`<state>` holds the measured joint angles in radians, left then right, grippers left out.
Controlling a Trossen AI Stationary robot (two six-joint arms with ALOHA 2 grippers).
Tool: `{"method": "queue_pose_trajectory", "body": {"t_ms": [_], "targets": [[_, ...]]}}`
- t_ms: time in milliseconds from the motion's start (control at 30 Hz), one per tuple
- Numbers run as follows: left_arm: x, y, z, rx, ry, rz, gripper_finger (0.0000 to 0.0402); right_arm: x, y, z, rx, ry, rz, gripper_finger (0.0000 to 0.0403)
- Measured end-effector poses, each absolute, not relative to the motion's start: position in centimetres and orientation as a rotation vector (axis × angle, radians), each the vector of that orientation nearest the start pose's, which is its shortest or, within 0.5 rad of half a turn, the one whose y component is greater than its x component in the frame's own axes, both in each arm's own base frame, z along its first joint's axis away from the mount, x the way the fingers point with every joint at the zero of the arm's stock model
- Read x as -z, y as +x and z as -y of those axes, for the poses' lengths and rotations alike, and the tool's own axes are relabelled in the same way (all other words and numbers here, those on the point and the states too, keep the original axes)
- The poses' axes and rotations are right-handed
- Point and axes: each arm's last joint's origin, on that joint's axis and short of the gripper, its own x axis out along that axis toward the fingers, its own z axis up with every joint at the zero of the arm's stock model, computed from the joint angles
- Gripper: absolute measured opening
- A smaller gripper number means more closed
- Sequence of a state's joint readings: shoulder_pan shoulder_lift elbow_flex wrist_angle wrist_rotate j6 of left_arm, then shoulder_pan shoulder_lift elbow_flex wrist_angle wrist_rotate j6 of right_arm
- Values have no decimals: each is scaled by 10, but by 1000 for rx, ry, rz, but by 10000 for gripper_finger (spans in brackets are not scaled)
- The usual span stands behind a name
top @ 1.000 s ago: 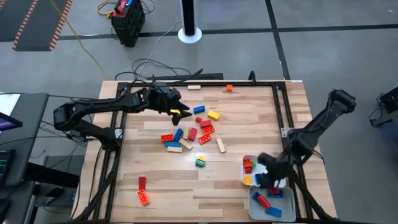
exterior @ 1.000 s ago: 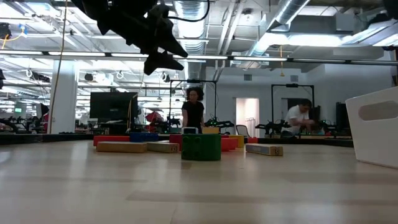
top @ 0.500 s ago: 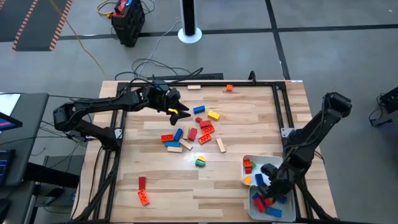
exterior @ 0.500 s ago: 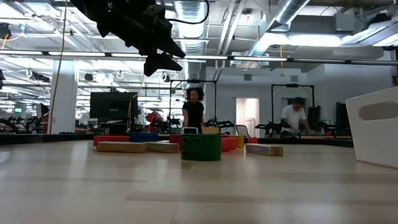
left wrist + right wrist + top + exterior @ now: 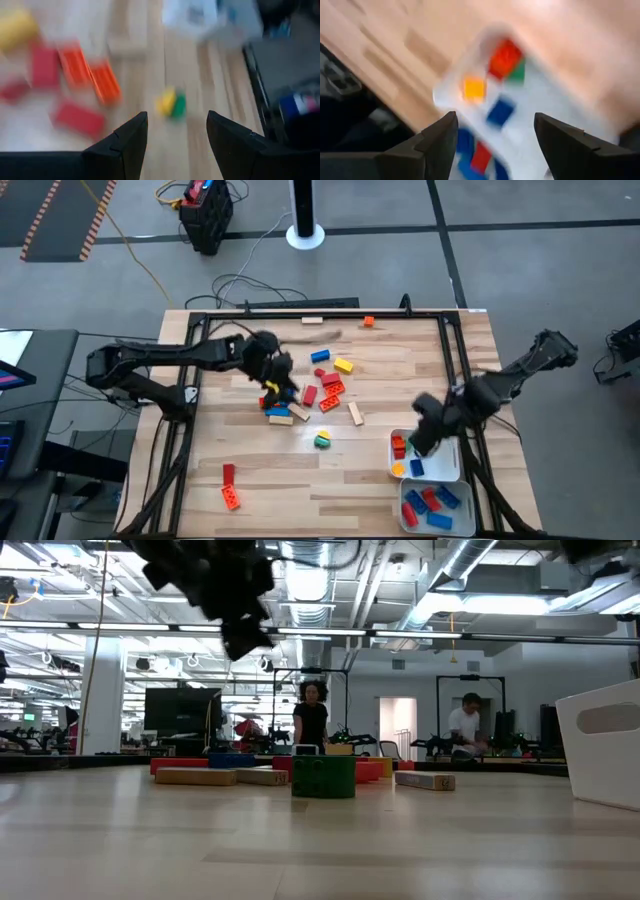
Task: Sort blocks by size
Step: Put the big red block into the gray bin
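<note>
Two trays: white trays at the table's right front corner, the nearer-to-centre tray (image 5: 452, 472) holding a few short blocks, the corner tray (image 5: 405, 514) holding red and blue ones.
Blocks, main group: loose blocks (image 5: 310, 395) in red, orange, blue, yellow and tan wood lie scattered mid-table; a green-and-yellow block (image 5: 322, 441) sits apart toward the front, and two red ones (image 5: 229, 486) lie near the left front.
Left gripper: left gripper (image 5: 275, 380) hangs well above the left edge of the main group; in its wrist view the fingers (image 5: 125, 145) stand apart with bare table between them, nothing held.
Right gripper: right gripper (image 5: 425, 425) hovers above the inner tray's table-side edge; its wrist view shows the fingers (image 5: 437, 142) spread wide over the tray contents, empty.
Step in hand: judged as between deliveries on the right, and an approach to a pick on the left.
Next move, left: calls for settling on one block at the cluster's edge and closing squarely on it without nudging neighbours that touch it.
Next move, right: calls for travelling back to the loose group for another piece.
</note>
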<state>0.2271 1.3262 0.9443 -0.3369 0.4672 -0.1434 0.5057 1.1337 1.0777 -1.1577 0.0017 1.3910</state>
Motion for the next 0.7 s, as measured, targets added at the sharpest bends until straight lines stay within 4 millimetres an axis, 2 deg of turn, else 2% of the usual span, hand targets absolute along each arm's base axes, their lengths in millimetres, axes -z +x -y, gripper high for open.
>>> {"method": "queue_pose_trajectory", "body": {"t_ms": [100,200,367,500,700], "targets": [[-249,261,-31,163,-466,-912,194,-308,175,-72,449,761,-1150,285],[-238,243,-13,99,-599,-1168,194,-310,180,-54,450,668,-1136,285],[-232,223,22,-61,-773,-1455,194,-311,187,-28,435,553,-1126,285],[-231,216,48,-211,-838,-1523,194,-311,191,-13,412,462,-1110,285],[-230,210,71,-462,-929,-1489,194,-313,196,-2,354,354,-1075,285]]}}
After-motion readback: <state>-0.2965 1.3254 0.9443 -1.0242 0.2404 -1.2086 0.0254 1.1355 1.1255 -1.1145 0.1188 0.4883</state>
